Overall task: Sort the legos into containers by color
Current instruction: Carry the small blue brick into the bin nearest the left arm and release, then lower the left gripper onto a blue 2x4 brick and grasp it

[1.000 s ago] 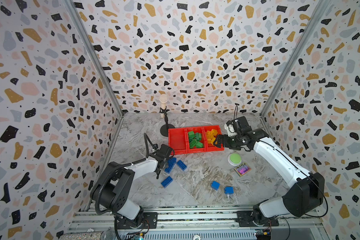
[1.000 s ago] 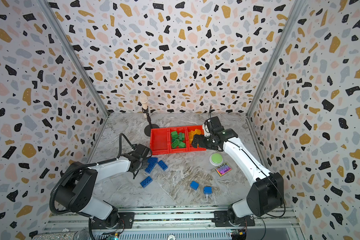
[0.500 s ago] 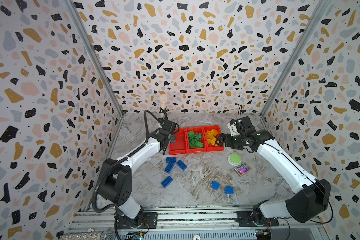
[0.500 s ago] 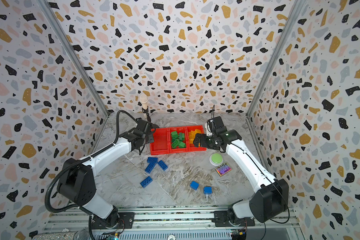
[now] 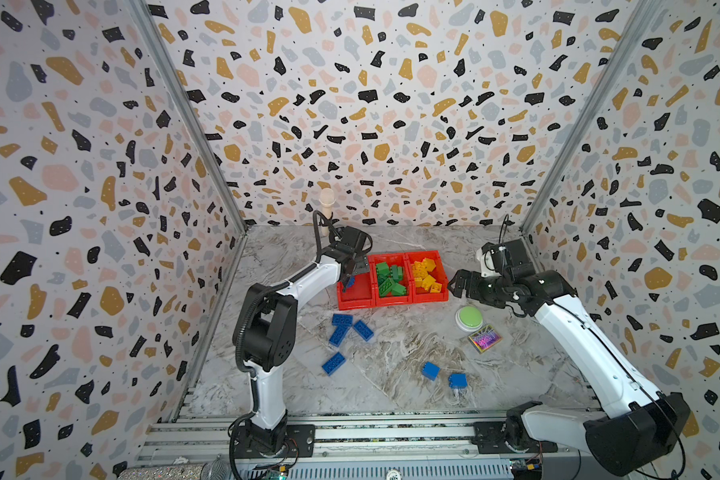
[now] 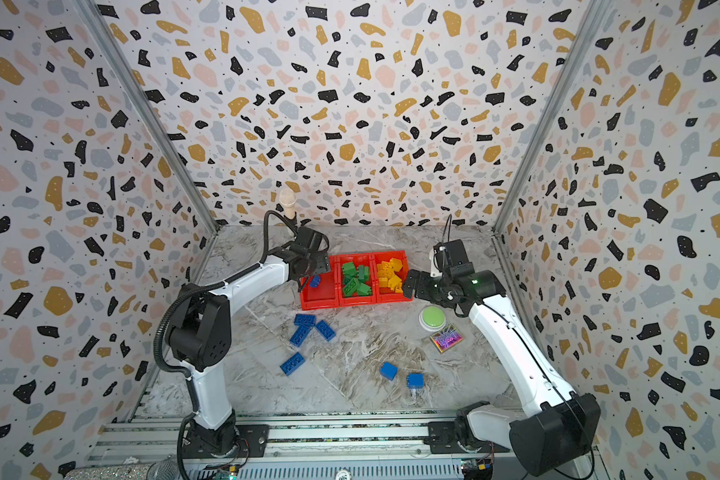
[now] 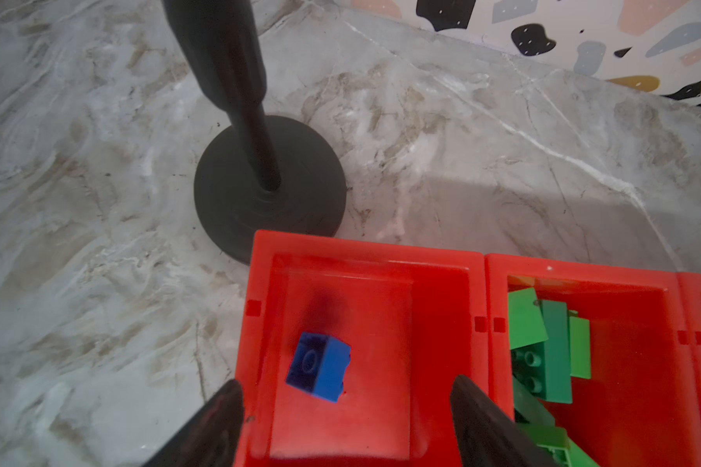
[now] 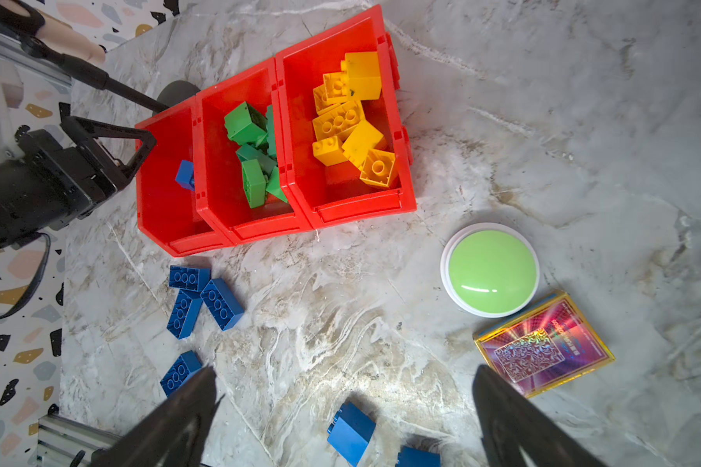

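We see the left fingers (image 7: pixel 215 416) wide open over a blue lego (image 7: pixel 320 366) inside the containers (image 7: pixel 365 242), the right fingers (image 8: pixel 187 408) beside them open, empty.

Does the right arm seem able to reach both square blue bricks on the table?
Probably yes: its jaws are open and empty, the bricks lie uncovered; only the green button lies between.

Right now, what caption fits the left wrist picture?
Open left gripper hovers over a red bin, one blue brick beneath it, green bricks next door.
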{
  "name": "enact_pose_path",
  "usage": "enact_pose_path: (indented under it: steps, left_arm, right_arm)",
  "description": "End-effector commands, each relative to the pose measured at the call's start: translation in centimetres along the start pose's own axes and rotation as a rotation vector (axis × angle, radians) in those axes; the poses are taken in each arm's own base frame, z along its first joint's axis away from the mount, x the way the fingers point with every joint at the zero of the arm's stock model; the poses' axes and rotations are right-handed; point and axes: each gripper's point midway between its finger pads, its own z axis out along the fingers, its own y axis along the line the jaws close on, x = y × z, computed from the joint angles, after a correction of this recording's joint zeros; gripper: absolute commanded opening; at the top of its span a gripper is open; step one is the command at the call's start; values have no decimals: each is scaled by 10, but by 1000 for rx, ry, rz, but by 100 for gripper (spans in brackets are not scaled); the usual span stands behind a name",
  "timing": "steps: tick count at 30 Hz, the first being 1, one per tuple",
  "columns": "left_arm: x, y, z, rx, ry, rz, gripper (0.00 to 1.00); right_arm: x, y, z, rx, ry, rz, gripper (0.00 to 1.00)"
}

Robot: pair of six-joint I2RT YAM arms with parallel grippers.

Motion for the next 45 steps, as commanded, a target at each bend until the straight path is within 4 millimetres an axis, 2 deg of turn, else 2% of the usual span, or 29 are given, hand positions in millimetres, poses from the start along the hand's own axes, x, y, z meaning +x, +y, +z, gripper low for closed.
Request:
enact_pose_path:
  steps: [1, 5, 8, 15, 20, 25, 32, 38, 45]
  left_arm:
    - [-18, -18, -18, 72, -46, -2, 89]
    - [-12, -8, -38, 71, -65, 8, 89]
    - [9, 14, -53, 47, -62, 24, 89]
    - [85, 69, -89, 47, -34, 69, 88]
    - [135, 92, -98, 37, 5, 122, 88]
    - [149, 87, -100, 58, -11, 161, 87]
    - [168, 73, -79, 68, 46, 218, 86]
    - [190, 75, -56, 53, 101, 269, 79]
    - [198, 73, -46, 57, 133, 281, 73]
  right_arm:
    - [7, -10, -7, 29, 4, 18, 99]
    - [7, -9, -5, 20, 11, 16, 99]
    - [6, -6, 1, -3, 22, 3, 99]
    - [4, 8, 22, -72, 63, -33, 99]
    - [1, 20, 36, -131, 99, -57, 99]
    - [-2, 30, 44, -145, 117, -93, 99]
    - [0, 36, 47, -151, 134, -110, 99]
    - [5, 26, 39, -107, 127, -114, 99]
    - [8, 14, 31, -75, 107, -96, 99]
